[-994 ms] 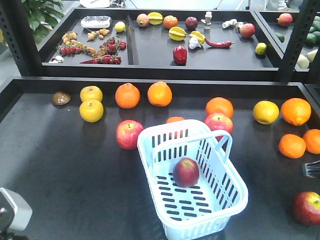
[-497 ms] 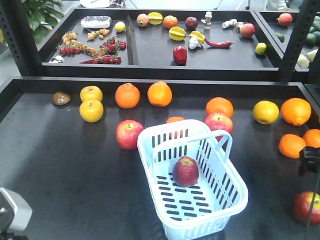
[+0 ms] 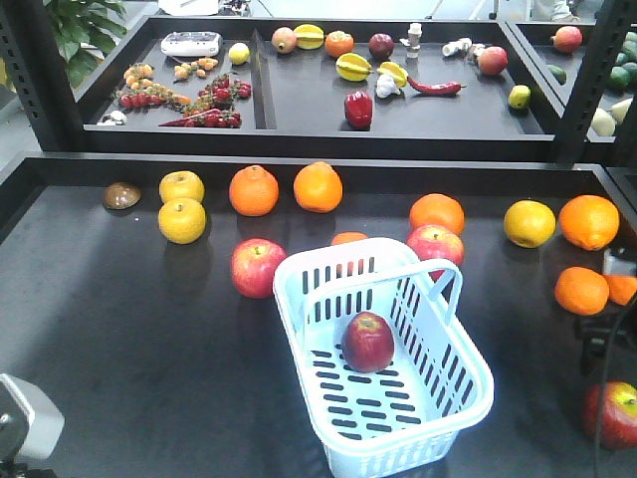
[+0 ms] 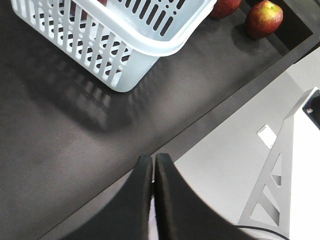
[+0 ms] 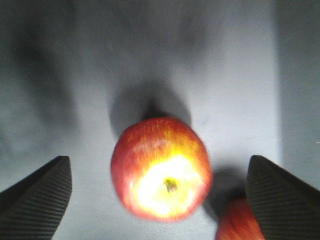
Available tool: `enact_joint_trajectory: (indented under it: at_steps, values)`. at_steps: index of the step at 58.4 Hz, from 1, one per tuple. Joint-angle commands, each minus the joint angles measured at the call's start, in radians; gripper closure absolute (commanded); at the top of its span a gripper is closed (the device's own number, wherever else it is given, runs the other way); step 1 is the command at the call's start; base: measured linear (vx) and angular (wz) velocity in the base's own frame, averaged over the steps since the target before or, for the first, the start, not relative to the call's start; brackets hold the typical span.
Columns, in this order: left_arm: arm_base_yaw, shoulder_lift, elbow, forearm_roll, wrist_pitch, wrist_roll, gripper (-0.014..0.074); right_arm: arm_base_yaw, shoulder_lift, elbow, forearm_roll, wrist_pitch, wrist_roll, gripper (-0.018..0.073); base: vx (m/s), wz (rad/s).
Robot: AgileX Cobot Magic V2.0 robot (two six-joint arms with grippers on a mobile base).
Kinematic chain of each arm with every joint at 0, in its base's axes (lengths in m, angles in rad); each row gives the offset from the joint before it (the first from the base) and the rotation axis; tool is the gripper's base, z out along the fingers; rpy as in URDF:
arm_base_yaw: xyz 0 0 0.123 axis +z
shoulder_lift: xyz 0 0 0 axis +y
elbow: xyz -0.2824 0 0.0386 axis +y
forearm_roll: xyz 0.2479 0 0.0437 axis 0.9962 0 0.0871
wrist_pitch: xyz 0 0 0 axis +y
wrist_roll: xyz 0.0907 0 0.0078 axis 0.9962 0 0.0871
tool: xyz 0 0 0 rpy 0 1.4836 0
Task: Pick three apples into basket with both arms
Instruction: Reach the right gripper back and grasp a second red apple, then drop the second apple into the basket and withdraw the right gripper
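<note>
one apple [image 3: 369, 342] already lies in the basket [image 3: 408, 450], so two are left to pick. your right gripper [image 5: 157, 170] hangs wide open over the next apple [image 5: 160, 150] at the near right of the tabletop [image 3: 119, 329], with a second apple [image 5: 240, 222] just beside it. lower straight down, close across the middle and keep clear of the neighbour. your left gripper [image 4: 153, 162] is pressed closed on nothing, near the basket.

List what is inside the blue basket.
One dark red apple lies on the slotted floor of the basket; nothing else shows. The handle and the apple itself cover small patches of floor.
</note>
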Motion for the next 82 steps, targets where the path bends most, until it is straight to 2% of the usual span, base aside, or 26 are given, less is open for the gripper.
enact_joint_trajectory:
  at_steps: [1,17,24,33,44,46,53,59,64,70,75,82]
  values:
    - [-0.005,-0.003,-0.024,-0.037,-0.032,-0.002,0.0602,-0.005,0.002,-0.027,-0.010,-0.011,-0.002,-0.0088,0.00,0.00]
    - [-0.005,-0.003,-0.024,-0.037,-0.032,-0.002,0.0602,-0.005,0.090,-0.027,-0.010,-0.012,-0.011,-0.0051,0.00,0.00]
    - [-0.005,-0.003,-0.024,-0.037,-0.032,-0.002,0.0602,-0.005,0.105,-0.027,0.001,-0.013,-0.010,0.0012,0.00,0.00]
    - [-0.005,-0.003,-0.024,-0.037,-0.032,-0.002,0.0602,-0.004,0.067,-0.027,0.042,-0.018,-0.010,0.0202,0.00,0.00]
    - [-0.005,-0.003,-0.024,-0.037,-0.032,-0.002,0.0602,-0.004,-0.102,-0.027,0.085,0.002,-0.033,0.0565,0.00,0.00]
    - [-0.005,-0.003,-0.024,-0.037,-0.032,-0.002,0.0602,-0.004,-0.137,-0.026,0.103,0.018,-0.045,0.0575,0.00,0.00]
    - [-0.005,-0.003,-0.024,-0.037,-0.032,-0.002,0.0602,-0.002,-0.323,0.006,0.249,0.069,-0.149,0.0568,0.00,0.00]
    - [-0.005,-0.003,-0.024,-0.037,-0.032,-0.002,0.0602,-0.001,-0.513,0.098,0.464,0.067,-0.290,0.0566,0.00,0.00]
    - [-0.005,-0.003,-0.024,-0.037,-0.032,-0.002,0.0602,0.034,-0.648,0.198,0.602,0.061,-0.408,0.0565,0.00,0.00]
    - [-0.005,-0.003,-0.024,-0.037,-0.032,-0.002,0.0602,0.133,-0.797,0.289,0.730,0.032,-0.509,0.0564,0.00,0.00]
    - [-0.005,-0.003,-0.024,-0.037,-0.032,-0.002,0.0602,0.232,-0.871,0.325,0.812,-0.016,-0.525,0.0564,0.00,0.00]
    - [-0.005,-0.003,-0.024,-0.037,-0.032,-0.002,0.0602,0.379,-0.864,0.326,0.823,-0.058,-0.515,0.0559,0.00,0.00]
